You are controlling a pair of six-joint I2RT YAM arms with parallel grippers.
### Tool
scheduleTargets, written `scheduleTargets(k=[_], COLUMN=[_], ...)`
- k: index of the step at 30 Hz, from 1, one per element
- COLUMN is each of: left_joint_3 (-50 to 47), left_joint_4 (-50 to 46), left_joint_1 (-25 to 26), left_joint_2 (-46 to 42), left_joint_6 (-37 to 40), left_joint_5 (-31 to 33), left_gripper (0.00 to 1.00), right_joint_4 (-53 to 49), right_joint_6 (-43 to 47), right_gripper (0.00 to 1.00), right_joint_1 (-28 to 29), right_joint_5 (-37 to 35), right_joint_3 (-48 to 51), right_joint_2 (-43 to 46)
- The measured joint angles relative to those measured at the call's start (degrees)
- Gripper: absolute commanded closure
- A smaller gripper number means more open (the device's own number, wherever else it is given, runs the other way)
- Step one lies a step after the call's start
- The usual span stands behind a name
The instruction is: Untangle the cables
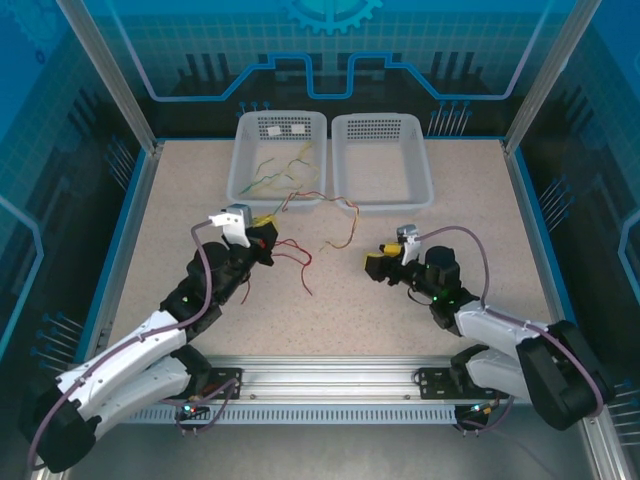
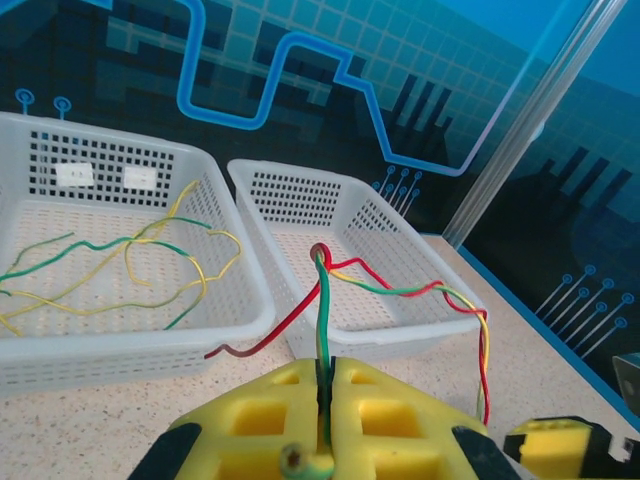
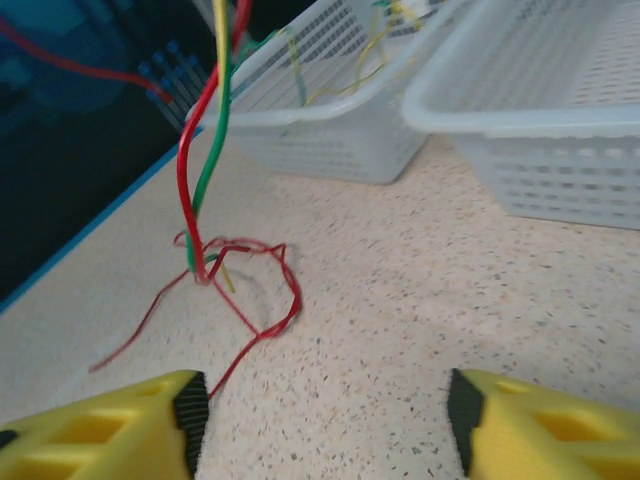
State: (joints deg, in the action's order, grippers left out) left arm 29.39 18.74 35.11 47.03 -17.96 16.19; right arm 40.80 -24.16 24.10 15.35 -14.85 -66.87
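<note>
Clamping a green-yellow cable [image 2: 323,310], the left gripper [image 2: 325,380] holds it raised; the right gripper [image 3: 325,410], wide open and empty, should next pinch the red cable [image 3: 183,170].

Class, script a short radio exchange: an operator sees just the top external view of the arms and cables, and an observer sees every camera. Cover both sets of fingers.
Operator: Are the left fingers gripping anything?
Observer: Yes. In the left wrist view the left fingers are shut on a yellow-green cable.
Operator: And the right fingers?
Observer: The right wrist view shows the right fingers open, with nothing between them.
</note>
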Motion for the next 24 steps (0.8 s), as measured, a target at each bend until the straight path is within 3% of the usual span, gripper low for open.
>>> scheduleTargets(k=[11,17,19,24], left_joint_3=[0.0,0.0,0.0,0.0], left_joint_4=[0.92,0.92,0.92,0.94], left_joint_1=[-0.02,-0.02,-0.02,-0.04], left_joint_2=[2.51,2.47,2.43,2.36], left_joint_6=[-0.37,-1.46,-1.6,-1.66], left_joint_5=[-3.08,-3.74,-3.93,-4.07], left_gripper=[1.0,1.0,1.0,1.0], right_joint_4=[16.06,24.57,26.01,28.02], right_joint_6=[1.55,2.89,3.41,5.11], right_gripper=[0.2,0.22,0.28,0.66], right_joint_1=[8.0,9.66,9.66,9.66], right_joint_5=[2.54,1.29,0.74,-0.07], right_joint_3=[-4.07,-7.43,-8.44,-10.32], right_joint_2=[-20.92,-29.42,-31.39,-33.55])
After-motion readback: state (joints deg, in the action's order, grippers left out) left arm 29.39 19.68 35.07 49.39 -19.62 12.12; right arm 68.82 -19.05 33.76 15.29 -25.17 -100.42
